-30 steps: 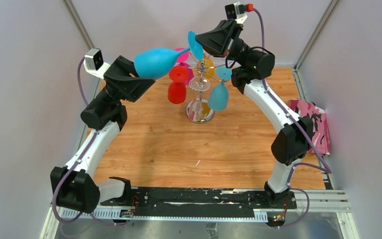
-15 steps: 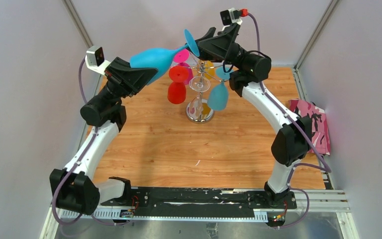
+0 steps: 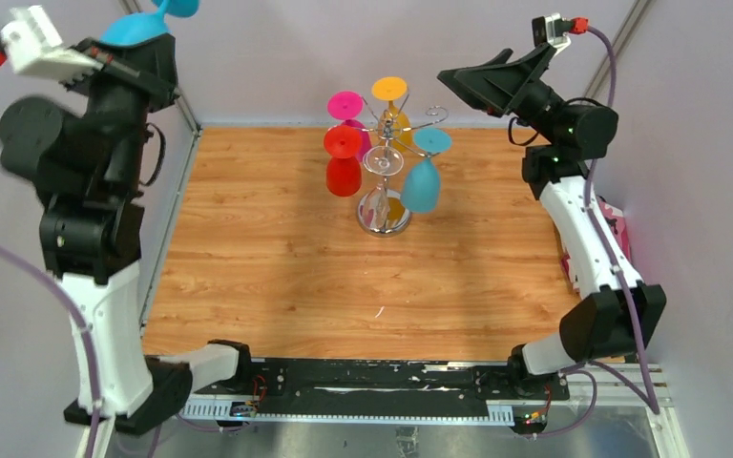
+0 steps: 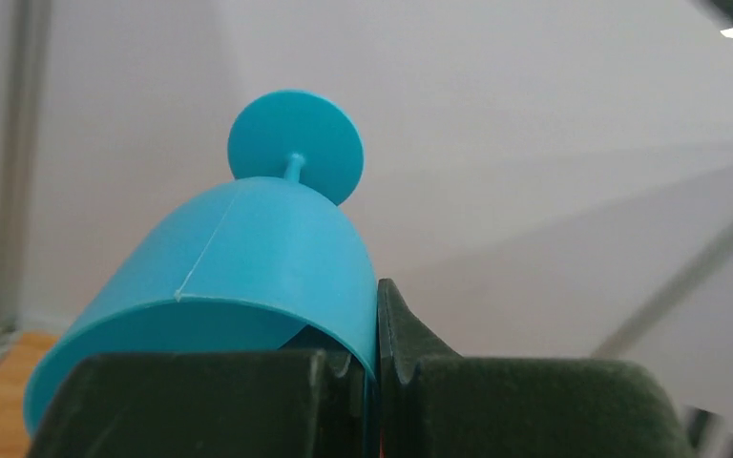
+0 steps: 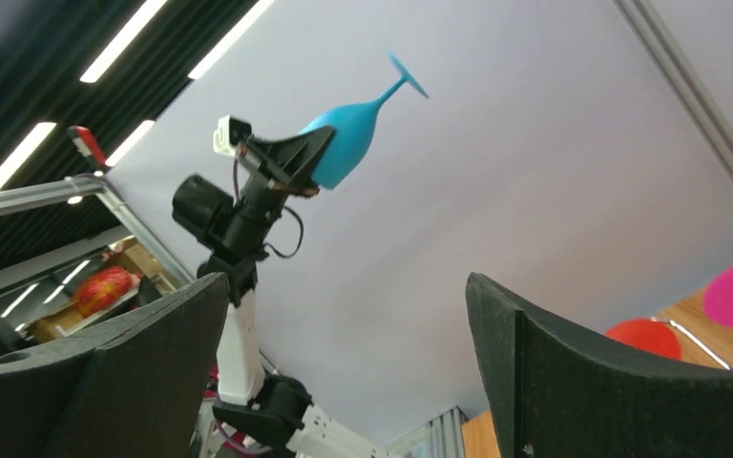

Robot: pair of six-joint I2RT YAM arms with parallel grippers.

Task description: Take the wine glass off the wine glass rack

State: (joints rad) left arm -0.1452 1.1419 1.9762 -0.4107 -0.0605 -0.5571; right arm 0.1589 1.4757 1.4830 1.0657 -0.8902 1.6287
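The wooden table (image 3: 277,277) carries the wine glass rack (image 3: 383,221) near its 12 o'clock edge. The right gripper (image 5: 344,286) hovers at the rack's 1 o'clock, fingers spread wide around nothing. Far out at the rack's 10 o'clock, high off the table, the left gripper (image 4: 374,367) is clamped on the rim of the teal wine glass (image 4: 248,258). A red glass (image 3: 343,162), pink glass (image 3: 345,105), orange glass (image 3: 389,89) and blue glass (image 3: 422,181) hang crowded on the rack; a pink cloth (image 3: 624,234) lies at 3 o'clock

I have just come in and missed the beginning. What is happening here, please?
The left hand grips a blue wine glass by its bowl rim and holds it high, far from the wine glass rack. The right hand is open and empty, raised to the right of the rack. On the rack hang a red glass, a pink glass, an orange glass and a second blue glass.
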